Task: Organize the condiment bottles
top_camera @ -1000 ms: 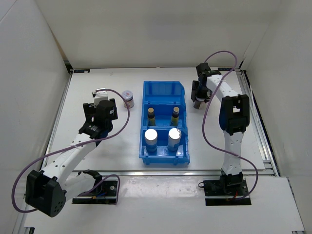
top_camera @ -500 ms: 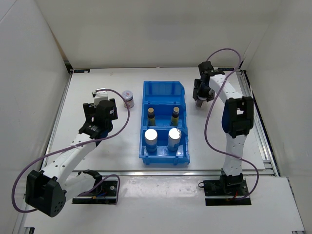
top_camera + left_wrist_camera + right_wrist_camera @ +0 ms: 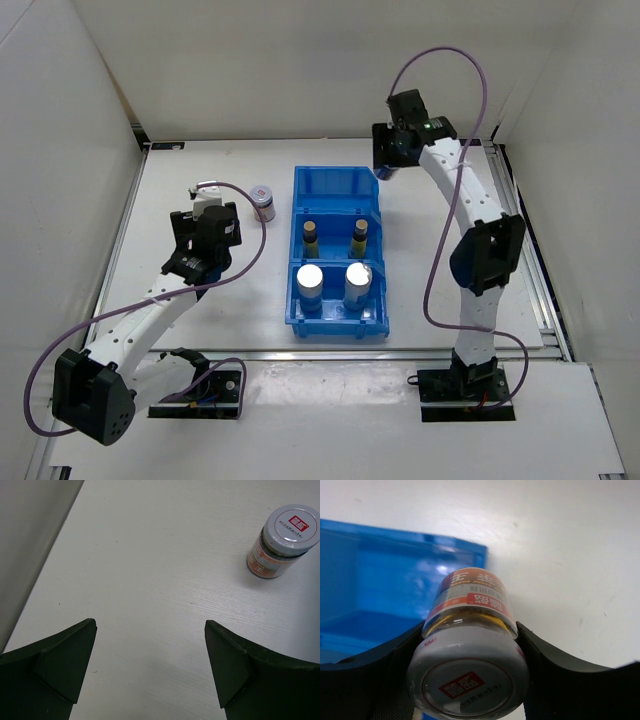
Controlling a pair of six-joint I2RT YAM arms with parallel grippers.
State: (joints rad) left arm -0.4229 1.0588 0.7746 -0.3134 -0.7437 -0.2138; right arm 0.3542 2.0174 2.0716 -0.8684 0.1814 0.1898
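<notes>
Four bottles sit in the blue bin (image 3: 335, 188) right now: two tan-capped dark bottles (image 3: 310, 237) side by side in the middle compartment, and two silver-topped cylinders (image 3: 310, 284) in the near one. Up at one o'clock of the bin, the right gripper (image 3: 470, 647) has both fingers clamped on a grey-lidded jar (image 3: 470, 625). Its lid faces the wrist camera, and it is tilted right by the bin's far right corner. Over at ten o'clock of the bin, the second jar (image 3: 262, 200) stands upright on the table (image 3: 190, 150), touched by nobody. The left gripper (image 3: 150, 627) hovers at that jar's nine o'clock, fingers spread wide over bare tabletop.
</notes>
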